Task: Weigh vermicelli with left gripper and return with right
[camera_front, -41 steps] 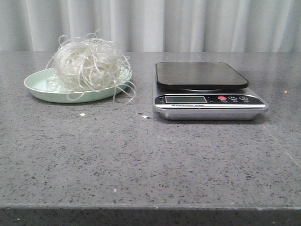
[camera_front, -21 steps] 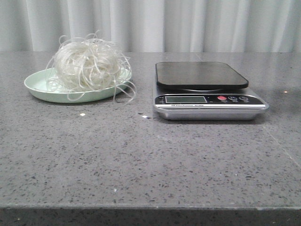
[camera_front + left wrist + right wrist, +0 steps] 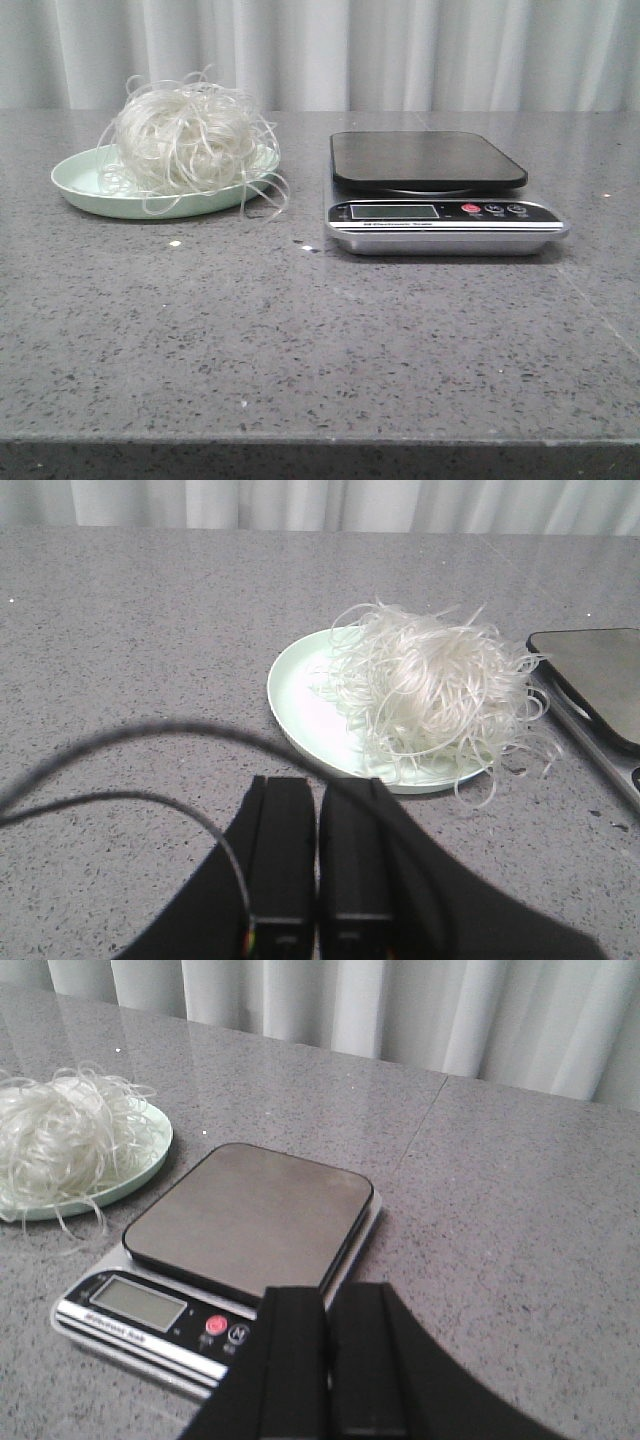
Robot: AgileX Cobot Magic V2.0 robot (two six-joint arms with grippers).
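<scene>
Vermicelli (image 3: 185, 135) sits as a loose nest on the pale green plate (image 3: 85, 185), left of the scale (image 3: 440, 190) on the grey table (image 3: 320, 330). Several stray loops hang over the plate's near rim and reach the table surface. The plate stands just beside the scale, which, by my judgement, keeps the carry to the platform (image 3: 428, 158) short. The platform is bare, so the weighing has not begun.

In the left wrist view, the left hand (image 3: 318, 855) is drawn back from the plate, fingers pressed together, holding nothing. In the right wrist view, the right hand (image 3: 328, 1355) hangs over the near edge of the scale, likewise closed and empty.

Neither arm appears in the front view. The scale's display (image 3: 137, 1302) shows no legible reading from any view. A dark cable (image 3: 120, 740) crosses the left wrist view and hides part of the table. The scale is cut off at that view's edge.
</scene>
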